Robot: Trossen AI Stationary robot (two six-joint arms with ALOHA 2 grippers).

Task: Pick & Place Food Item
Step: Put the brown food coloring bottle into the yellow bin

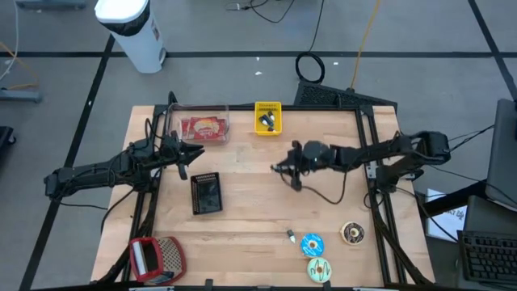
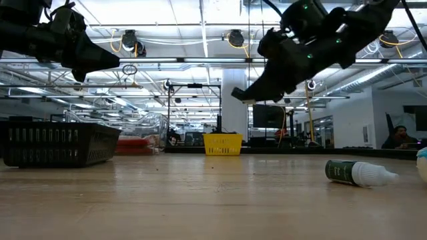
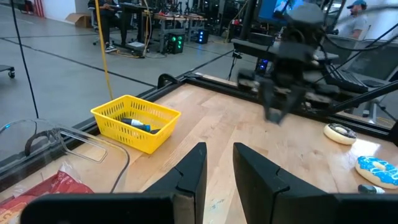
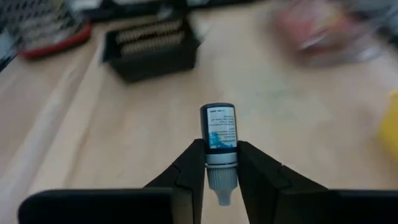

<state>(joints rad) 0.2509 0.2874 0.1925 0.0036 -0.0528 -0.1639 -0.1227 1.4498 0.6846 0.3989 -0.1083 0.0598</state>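
Note:
My right gripper (image 4: 221, 171) hangs above the middle of the table (image 1: 283, 168) and is shut on a small dark bottle (image 4: 219, 127) with a blue label and a white cap. My left gripper (image 3: 219, 171) hovers open and empty near the clear tub (image 1: 202, 128) that holds a red packet, at the table's far left. Three doughnuts lie flat on the near right of the table: a blue one (image 1: 313, 244), a green one (image 1: 319, 269) and a brown one (image 1: 353, 234). A second small bottle (image 1: 291, 236) lies on its side beside them, also seen in the low view (image 2: 357, 173). My right gripper pinches the bottle between its two fingers at the pale neck just behind the white cap (image 4: 221, 163). The fingers lie along the bottle, with the cap toward the wrist and the labelled body sticking out past the fingertips. It is lifted clear of the table.
A yellow basket (image 1: 268, 117) stands at the far edge, a black basket (image 1: 206, 192) left of centre, and a red and black basket (image 1: 157, 259) at the near left corner. Bare wood (image 1: 258, 210) lies in the middle. People sit in the room beyond.

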